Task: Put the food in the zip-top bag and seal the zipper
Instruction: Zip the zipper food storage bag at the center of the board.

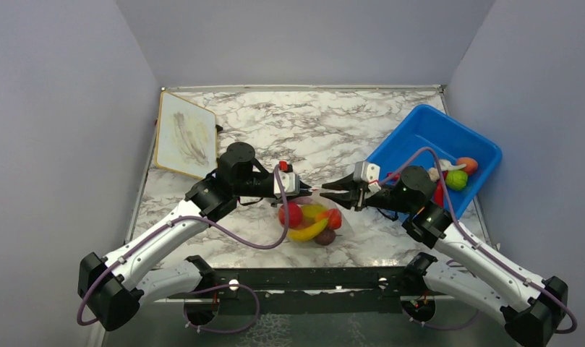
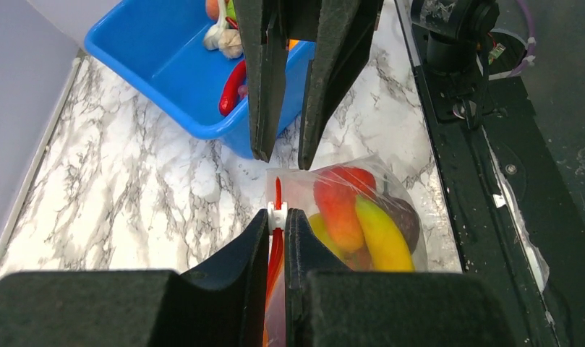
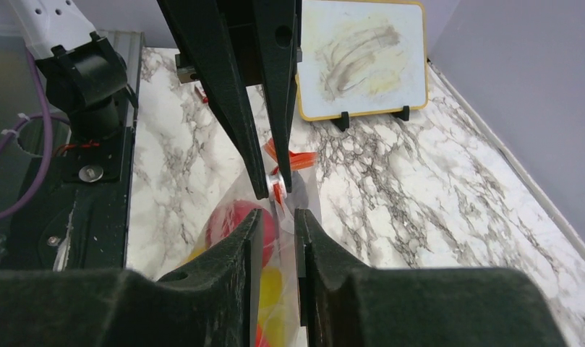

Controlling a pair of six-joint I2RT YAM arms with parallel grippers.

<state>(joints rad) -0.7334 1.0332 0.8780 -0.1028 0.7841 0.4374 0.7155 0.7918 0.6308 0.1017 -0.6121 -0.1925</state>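
Table (image 1: 311, 130): white-grey marble
Walls (image 1: 58, 108): plain lilac
Left gripper (image 2: 276, 213): pinching zipper (image 2: 278, 188)
Right gripper (image 3: 278, 214): astride zip-top bag (image 2: 300, 181), grip unclear

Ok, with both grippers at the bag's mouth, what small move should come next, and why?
Probably close the right gripper on the zip-top bag at its corner. Its jaws stand slightly apart beside the zipper, which the left gripper pinches at its white slider; bracing that end should let the slider run.
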